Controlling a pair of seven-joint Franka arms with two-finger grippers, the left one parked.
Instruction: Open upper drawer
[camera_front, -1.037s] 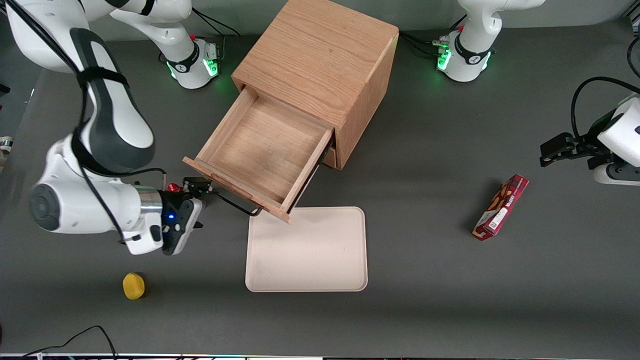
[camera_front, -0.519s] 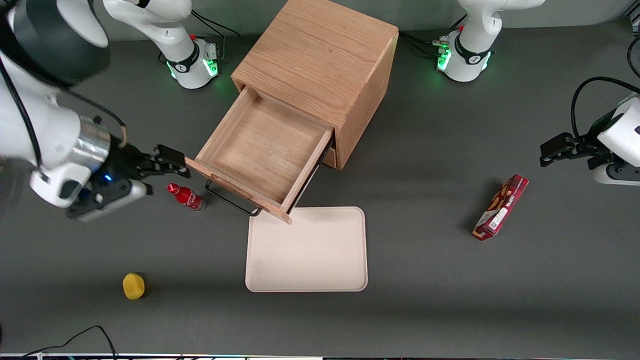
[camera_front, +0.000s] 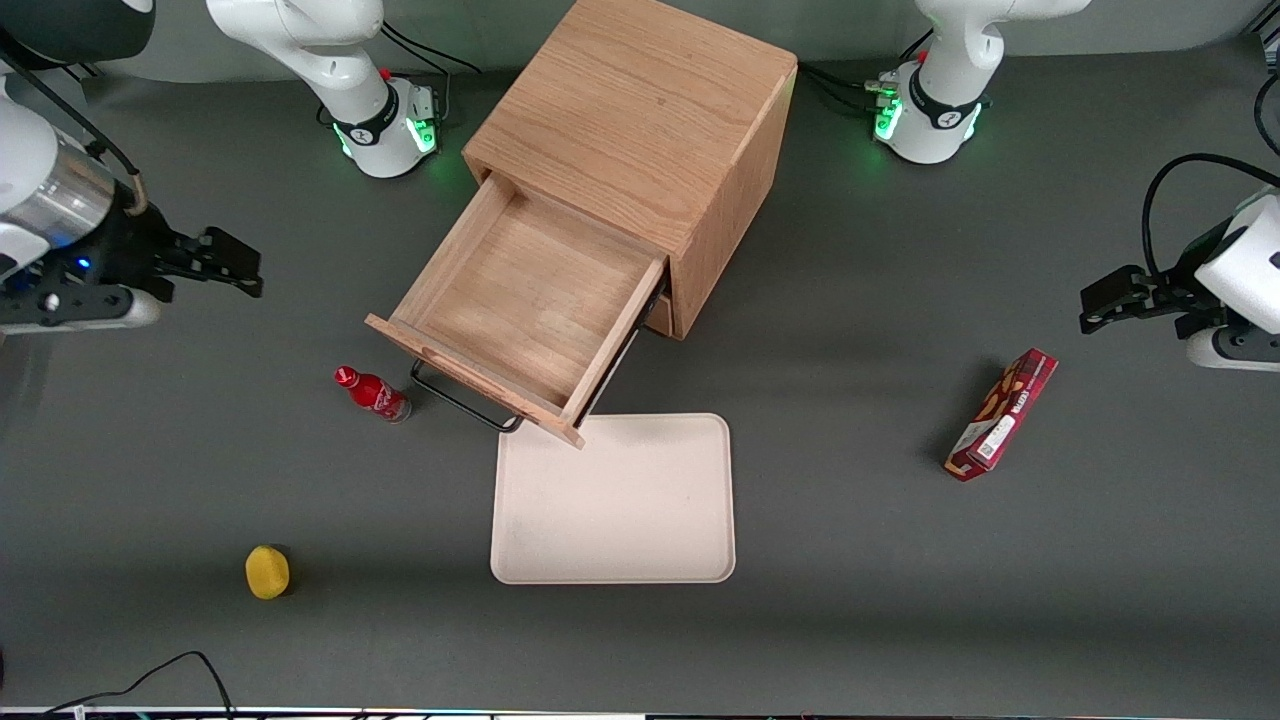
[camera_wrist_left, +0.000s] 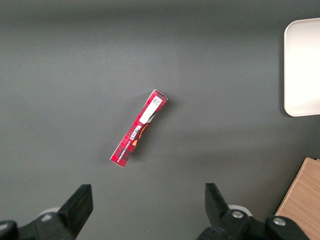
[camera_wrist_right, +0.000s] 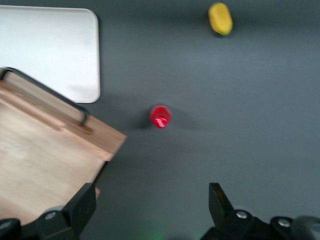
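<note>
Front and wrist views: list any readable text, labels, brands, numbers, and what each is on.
Nothing reads for certain.
Red box, toward the parked arm's end: white lettering and a white sticker, too small to read.
Red bottle beside the open upper drawer: white script, too small to read.
Cabinet, tray, yellow object: no text.
End effector, open, hanging apart from the drawer: no text.

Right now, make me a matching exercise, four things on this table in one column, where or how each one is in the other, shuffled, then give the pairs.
1. upper drawer
2. red bottle
3. yellow object
4. tool

A. open, above the table, clear of the drawer, toward the working arm's end
B. pulled out, nothing inside
C. standing beside the drawer's black bar handle
D. alone, nearest the front camera

Pairs: 1-B, 2-C, 3-D, 4-A
</note>
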